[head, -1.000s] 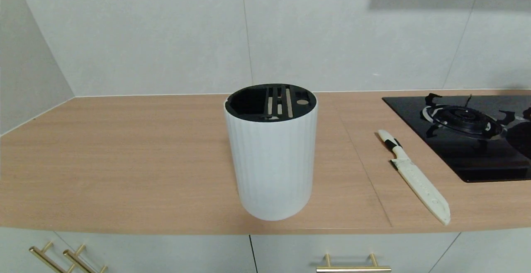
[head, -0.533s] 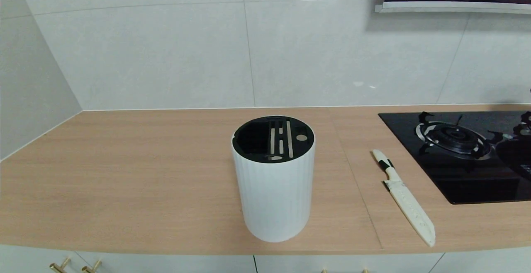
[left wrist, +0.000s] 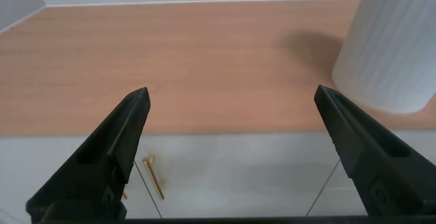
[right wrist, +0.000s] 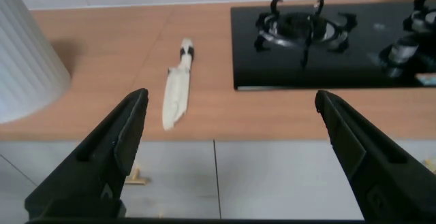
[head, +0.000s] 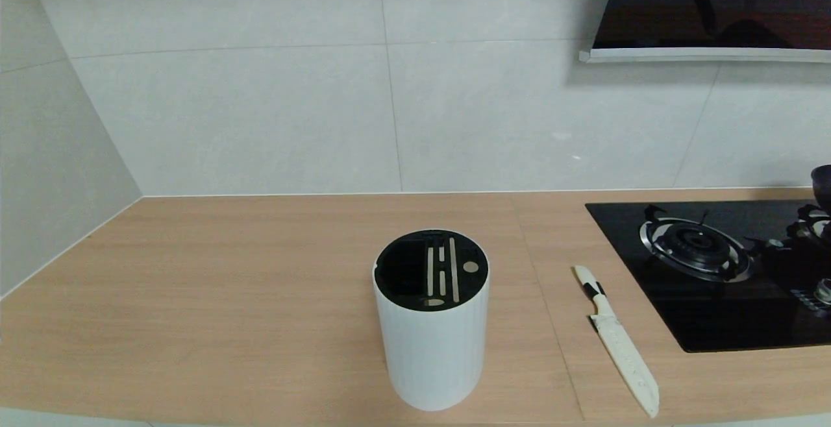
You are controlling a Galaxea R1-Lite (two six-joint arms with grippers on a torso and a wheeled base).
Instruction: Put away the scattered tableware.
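The white ribbed cylindrical knife holder [head: 432, 349] stands upright on the wooden countertop [head: 227, 297], near the front edge. Its black top insert has narrow slots, a larger open compartment on the left side and a round hole on the right; no utensil is seated in any opening. The knife [head: 617, 342], with a cream blade and a white handle bearing a black band, lies flat on the countertop between the holder and the black gas hob [head: 714, 284], apart from both. Its handle points toward the tiled wall [head: 260, 122] and its blade tip toward the front edge. The left gripper [left wrist: 231, 94] is positioned off the counter's front edge, above the cabinet fronts, with the holder just ahead to its right; its fingers are spread wide and hold nothing. The right gripper [right wrist: 230, 96] is likewise positioned off the front edge, fingers spread wide and empty, with the knife ahead of it. A range hood [head: 707, 12] is mounted above the hob.
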